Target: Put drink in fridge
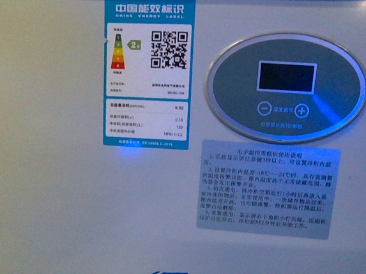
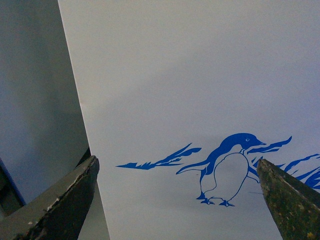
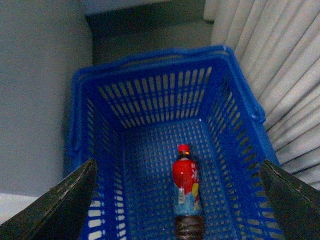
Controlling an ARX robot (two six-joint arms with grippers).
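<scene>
Body camera pressed close to the fridge: white front fills the view, blue rim along the top, energy label and oval control panel side by side. Lid not in sight from here, so I cannot tell whether it is slid open.

Left claw: spread wide, holding nothing. It faces the fridge front, with the penguin drawing showing between its tips. My reading: it waits near the fridge because the lid will likely be its job.

Right claw: also spread wide, empty. It hangs above the blue basket, which sits beside a pale curtain.

Drink bottle: red cap, red-and-blue label, dark liquid. It is alone on the basket floor, apart from the walls and roughly centred between my right tips. It seems to lie flat, though I am not certain.

Judgement: the task is barely begun, and the pick comes first. The wide opening suits a straight descent. The basket's tall slotted walls leave room around the bottle, but the round body may roll when pinched.
</scene>
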